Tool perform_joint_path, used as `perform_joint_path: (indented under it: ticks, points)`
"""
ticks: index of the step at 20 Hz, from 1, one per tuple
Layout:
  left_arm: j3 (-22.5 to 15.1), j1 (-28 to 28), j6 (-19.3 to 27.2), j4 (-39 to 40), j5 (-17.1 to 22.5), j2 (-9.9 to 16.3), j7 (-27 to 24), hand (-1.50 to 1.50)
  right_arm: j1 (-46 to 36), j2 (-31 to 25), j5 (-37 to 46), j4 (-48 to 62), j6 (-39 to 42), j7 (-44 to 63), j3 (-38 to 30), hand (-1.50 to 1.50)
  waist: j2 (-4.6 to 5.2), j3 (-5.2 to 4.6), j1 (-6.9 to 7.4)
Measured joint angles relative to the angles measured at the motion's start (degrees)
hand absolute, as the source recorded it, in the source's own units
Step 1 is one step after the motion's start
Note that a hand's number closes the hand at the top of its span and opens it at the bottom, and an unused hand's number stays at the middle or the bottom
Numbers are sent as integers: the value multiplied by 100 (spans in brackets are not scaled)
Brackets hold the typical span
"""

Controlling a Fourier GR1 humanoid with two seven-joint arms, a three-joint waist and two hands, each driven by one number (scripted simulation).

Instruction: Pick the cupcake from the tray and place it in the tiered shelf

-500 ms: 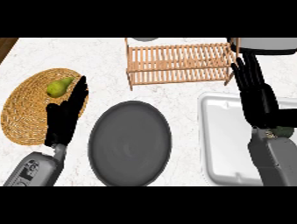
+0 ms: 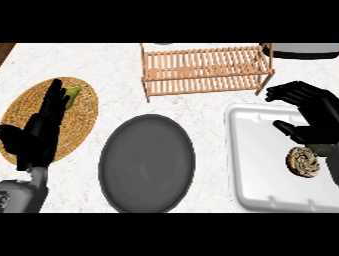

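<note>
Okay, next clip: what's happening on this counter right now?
The robot's right hand hovers over the white tray with fingers relaxed, above the cupcake, which lies in the tray, not yet grasped. The wooden tiered shelf stands behind the tray, nothing visible on it. The left hand rests open over a woven mat that has a green fruit on it. A dark plate sits in the middle.

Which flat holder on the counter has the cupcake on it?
The white tray at right holds the cupcake; the grey plate is bare, the woven mat carries a green item.
</note>
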Motion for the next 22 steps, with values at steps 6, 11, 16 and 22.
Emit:
perform_joint_path:
  ticks: [6,11,16,22]
  points:
    - [126,208,46,-315,21,-11,63,0,-81,-806,-852,589,2087,-202,-401,-150,28,9,-62]
    - [253,337,-14,-389,89,27,43,0,-263,-1755,-469,252,3030,-187,-430,-150,19,8,-95]
    - [285,464,-30,-434,85,16,-1,0,-403,-2474,352,-703,3214,-57,-352,-150,2,8,-143]
    - [295,559,-17,-546,50,2,29,0,-371,-2762,1976,-2136,2972,-100,-158,-150,-6,11,-162]
